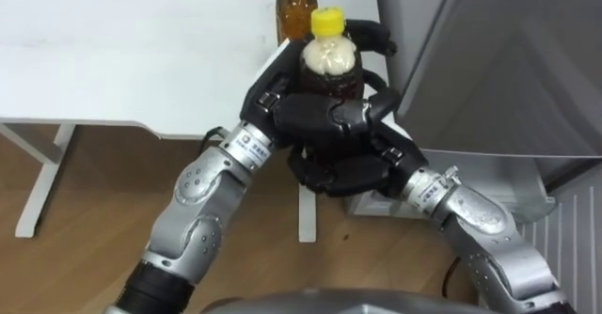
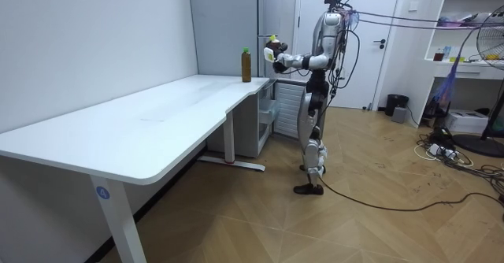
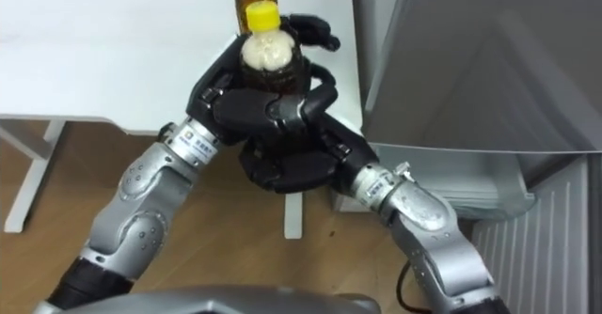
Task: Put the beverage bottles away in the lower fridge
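My left robot hand (image 1: 280,107) and right robot hand (image 1: 343,171) both clasp the yellow-cap bottle (image 1: 329,58), held in the air by the worktop (image 1: 141,51) corner. I judge it full, stiff and smooth, so it is best gripped round the body. Behind it, the green-cap bottle (image 1: 296,8) stands on the worktop.

Long white table (image 2: 157,113) along the wall, white legs on a wood floor (image 2: 315,224), one bottle (image 2: 246,64) upright on the top, green cap, brown drink, near the corner at the robot's end
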